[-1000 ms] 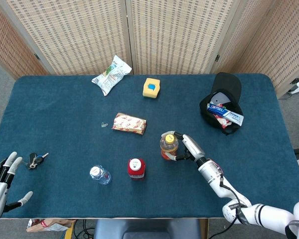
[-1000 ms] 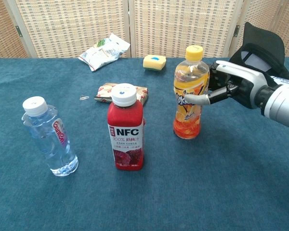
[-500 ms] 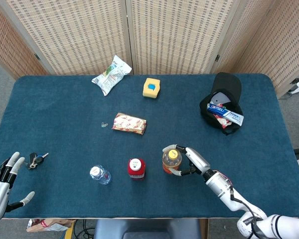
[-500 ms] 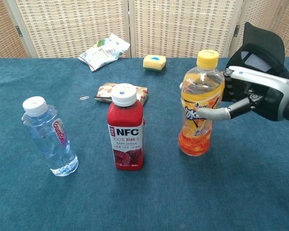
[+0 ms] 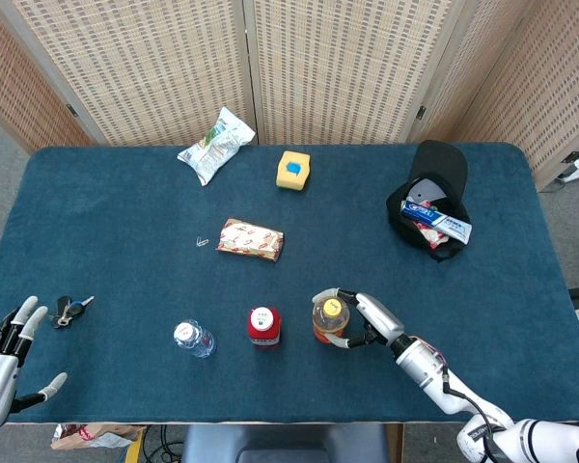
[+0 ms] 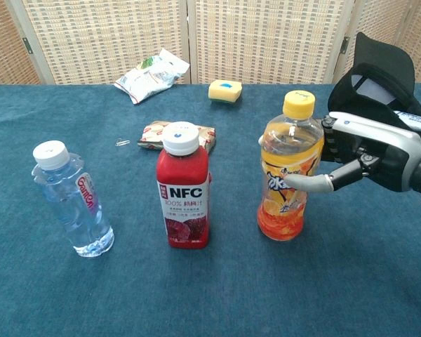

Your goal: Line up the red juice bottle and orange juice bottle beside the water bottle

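The orange juice bottle with a yellow cap (image 6: 289, 168) is held upright by the right hand (image 6: 361, 156), fingers wrapped round its middle, near the front edge of the blue-covered bench (image 5: 106, 241), just right of the red juice bottle with a white cap (image 6: 184, 186); the clear plastic water bottle (image 6: 70, 200) stands further left; the bottle should be set down level with the row before release; only the head view shows the left hand (image 5: 5, 362), spread and holding nothing, at the near left corner.

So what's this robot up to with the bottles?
It's lining up drinks on the blue table. Its right hand holds the orange juice bottle upright, next to the red juice bottle, which stands beside the water bottle. The three now form a rough row near the front edge. The left hand rests open at the table's corner, holding nothing.
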You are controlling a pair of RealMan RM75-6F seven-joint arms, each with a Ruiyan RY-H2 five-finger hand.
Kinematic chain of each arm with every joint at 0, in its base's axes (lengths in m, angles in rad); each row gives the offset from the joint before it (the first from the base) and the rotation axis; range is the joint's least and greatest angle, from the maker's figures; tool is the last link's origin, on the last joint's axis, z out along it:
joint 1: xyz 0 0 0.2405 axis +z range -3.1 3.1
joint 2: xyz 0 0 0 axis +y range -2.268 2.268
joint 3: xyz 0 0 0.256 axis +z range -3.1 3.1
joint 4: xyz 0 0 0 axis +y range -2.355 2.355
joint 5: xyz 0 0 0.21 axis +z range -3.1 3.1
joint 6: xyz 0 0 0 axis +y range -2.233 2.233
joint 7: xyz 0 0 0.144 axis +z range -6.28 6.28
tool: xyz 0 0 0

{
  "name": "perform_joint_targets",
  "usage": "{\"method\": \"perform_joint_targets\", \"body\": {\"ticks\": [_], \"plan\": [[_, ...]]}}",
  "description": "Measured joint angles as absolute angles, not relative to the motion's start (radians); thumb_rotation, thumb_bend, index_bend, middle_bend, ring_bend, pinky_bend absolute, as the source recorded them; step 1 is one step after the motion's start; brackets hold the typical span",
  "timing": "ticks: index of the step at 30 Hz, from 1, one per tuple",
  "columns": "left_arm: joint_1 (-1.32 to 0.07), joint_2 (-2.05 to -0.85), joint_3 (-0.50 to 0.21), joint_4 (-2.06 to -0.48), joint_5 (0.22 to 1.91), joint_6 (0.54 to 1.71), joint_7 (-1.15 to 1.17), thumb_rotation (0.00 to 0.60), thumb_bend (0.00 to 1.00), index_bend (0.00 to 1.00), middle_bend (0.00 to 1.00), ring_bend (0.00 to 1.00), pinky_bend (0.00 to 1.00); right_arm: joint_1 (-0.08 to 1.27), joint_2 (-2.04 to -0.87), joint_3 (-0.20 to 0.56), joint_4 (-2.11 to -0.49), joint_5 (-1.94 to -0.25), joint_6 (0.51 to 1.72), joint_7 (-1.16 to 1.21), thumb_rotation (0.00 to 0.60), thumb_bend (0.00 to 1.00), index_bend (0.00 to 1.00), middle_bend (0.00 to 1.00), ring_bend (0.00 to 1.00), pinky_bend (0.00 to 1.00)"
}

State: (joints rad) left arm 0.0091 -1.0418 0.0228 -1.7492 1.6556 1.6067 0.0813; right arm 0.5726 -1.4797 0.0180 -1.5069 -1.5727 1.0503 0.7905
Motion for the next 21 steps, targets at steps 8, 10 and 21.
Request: {"method": "perform_joint_targets", "body": {"ticks": [8,10,21], "plan": [[0.008,-1.043,0.022,-1.749,1.653,1.603,0.083,0.6,0.16,0.0,0.0,0.0,0.16,0.581,-1.474,0.009,-1.494,-1.576,1.037,0.789,0.6,0.33,0.22,0.18,0.16,0.25],[0.007,-1.044,0.022,-1.749,1.653,1.602,0.084,0.6,0.16,0.0,0.0,0.0,0.16,0.582,-1.472,0.007,-1.493,-1.577,1.035,0.788,0.6,0.29,0.15,0.14,0.13,0.24],[0.002,-1.05,0.02,-1.743,1.65,1.596,0.081,0.6,0.16,0.0,0.0,0.0,0.16,0.577,-1.449,-0.005,-1.508,-1.588,1.053,0.786,0.6,0.1,0.0,0.0,0.0,0.08]]}}
